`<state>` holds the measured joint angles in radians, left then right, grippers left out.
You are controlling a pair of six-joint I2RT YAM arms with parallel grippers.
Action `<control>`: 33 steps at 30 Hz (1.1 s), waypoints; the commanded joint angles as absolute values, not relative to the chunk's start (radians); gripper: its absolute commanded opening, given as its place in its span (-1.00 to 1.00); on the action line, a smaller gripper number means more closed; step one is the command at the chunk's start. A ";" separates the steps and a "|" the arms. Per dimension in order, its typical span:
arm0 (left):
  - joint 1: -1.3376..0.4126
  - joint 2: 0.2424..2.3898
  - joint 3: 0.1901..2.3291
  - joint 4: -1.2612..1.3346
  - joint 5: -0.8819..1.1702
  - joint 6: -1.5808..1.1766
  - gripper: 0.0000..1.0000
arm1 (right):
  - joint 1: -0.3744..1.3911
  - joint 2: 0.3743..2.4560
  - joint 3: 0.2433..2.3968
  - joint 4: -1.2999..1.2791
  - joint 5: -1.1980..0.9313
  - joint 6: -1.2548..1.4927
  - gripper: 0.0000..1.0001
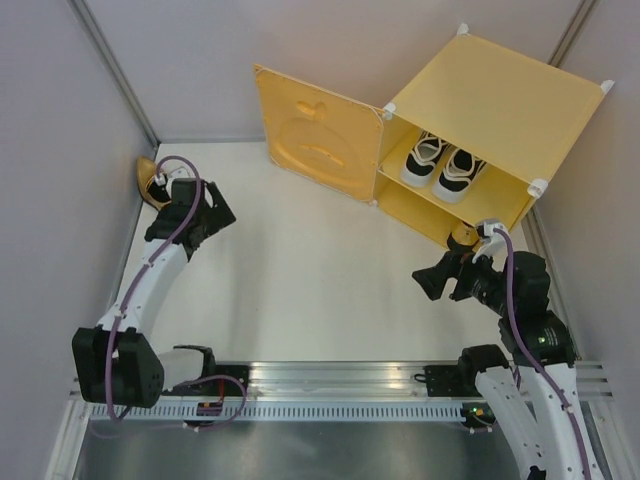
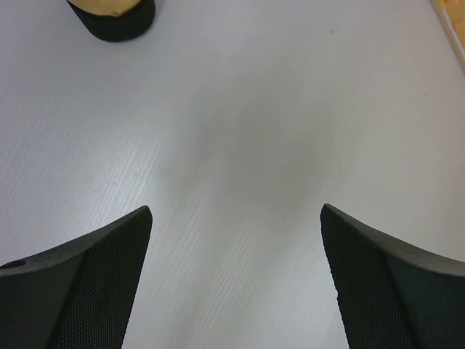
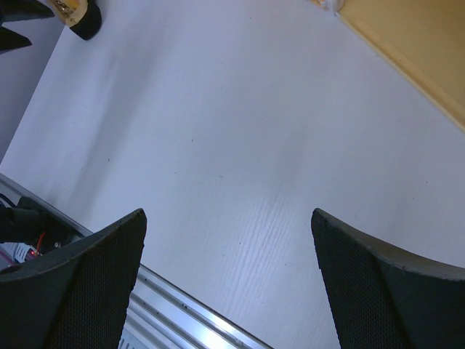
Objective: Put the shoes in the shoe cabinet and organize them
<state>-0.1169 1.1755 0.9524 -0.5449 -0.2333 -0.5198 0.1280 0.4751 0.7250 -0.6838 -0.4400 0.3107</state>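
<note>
Top external: one gold loafer [image 1: 150, 180] lies on the surface [image 1: 300, 280] at the far left, well apart from the cabinet [image 1: 500, 100]
My left claw [image 2: 236, 218] gapes wide and empty near it; I'd turn toward the heel, straddle the shoe's sides, then close. My right claw [image 3: 229, 218], also wide and empty, hangs by the lower compartment where the other loafer [image 1: 462, 236] sits; the sneakers [image 1: 443, 165] stand on the shelf above

White links [image 1: 150, 282], black joints [image 1: 116, 366], purple cables [image 1: 521, 292], textured black fingers [image 2: 87, 291]
</note>
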 commanded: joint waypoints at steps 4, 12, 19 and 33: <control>-0.003 1.380 1.067 -0.341 -0.360 -0.575 1.00 | 0.126 0.399 0.753 -0.707 -0.480 0.288 0.96; 0.164 1.676 1.256 -0.298 -0.337 -0.531 0.99 | 0.126 0.374 0.738 -0.730 -0.492 0.298 0.96; 0.210 1.932 1.409 -0.281 -0.328 -0.447 0.99 | 0.126 0.387 0.733 -0.721 -0.480 0.305 0.96; 0.219 1.927 1.367 -0.256 -0.239 -0.396 -0.35 | 0.127 0.399 0.736 -0.718 -0.430 0.328 0.96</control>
<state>0.2222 1.9995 1.4014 -0.3019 -0.2924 -0.4255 0.1280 0.3988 0.7250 -0.7311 -0.4557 0.3153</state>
